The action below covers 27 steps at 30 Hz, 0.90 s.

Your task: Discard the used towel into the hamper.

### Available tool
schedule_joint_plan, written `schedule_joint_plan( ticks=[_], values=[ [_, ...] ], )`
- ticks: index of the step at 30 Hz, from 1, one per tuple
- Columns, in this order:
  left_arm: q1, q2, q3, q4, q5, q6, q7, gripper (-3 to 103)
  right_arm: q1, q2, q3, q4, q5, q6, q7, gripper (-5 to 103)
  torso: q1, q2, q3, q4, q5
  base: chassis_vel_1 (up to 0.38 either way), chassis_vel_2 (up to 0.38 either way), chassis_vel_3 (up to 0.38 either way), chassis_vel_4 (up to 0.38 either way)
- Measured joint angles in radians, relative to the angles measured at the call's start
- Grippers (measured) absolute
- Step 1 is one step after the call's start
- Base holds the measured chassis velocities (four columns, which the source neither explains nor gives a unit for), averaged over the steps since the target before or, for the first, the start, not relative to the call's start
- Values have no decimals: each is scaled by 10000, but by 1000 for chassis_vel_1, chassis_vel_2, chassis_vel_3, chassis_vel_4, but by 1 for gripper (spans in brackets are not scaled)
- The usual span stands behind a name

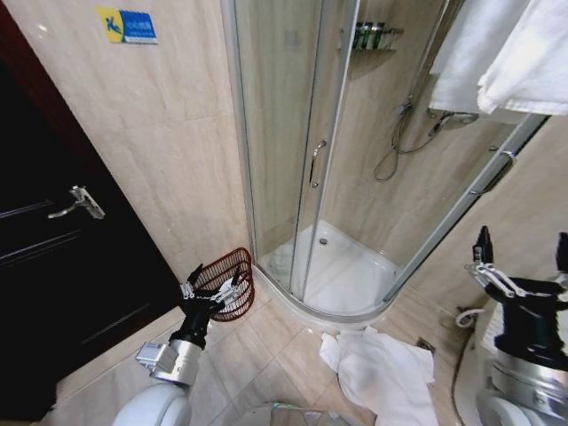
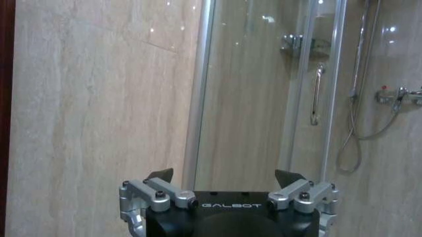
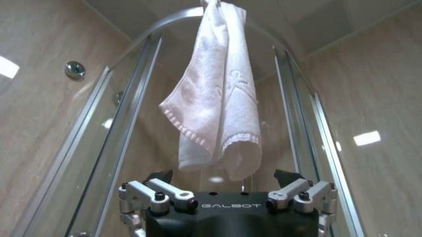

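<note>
Above the right tool, which is raised upward with jaws spread and empty, a white towel is seen hanging from the shower enclosure rail; a grip on its lower hem is judged best. Just beyond the spread, empty left tool, held low, the hamper stands.
</note>
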Motion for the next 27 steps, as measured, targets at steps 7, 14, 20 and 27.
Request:
schedule_joint_plan(
  ticks=[7,14,20,27],
  values=[
    [0,0,1,0,0,0,0,100,368,-228,-20,-57,11,287,46,100,-1,0,0,0,-3,17,30,51,45],
    [-1,0,0,0,0,0,0,100,487,-349,98,-156,151,421,48,100,-1,0,0,1,-2,76,75,73,57],
    [-1,0,1,0,0,0,0,100,572,-537,475,-46,414,279,305,100,-1,0,0,0,-2,92,93,104,104],
    [0,0,-1,0,0,0,-1,100,973,-1168,1708,138,793,-957,1286,100,-1,1,-1,3,-1,88,98,76,75]
  ],
)
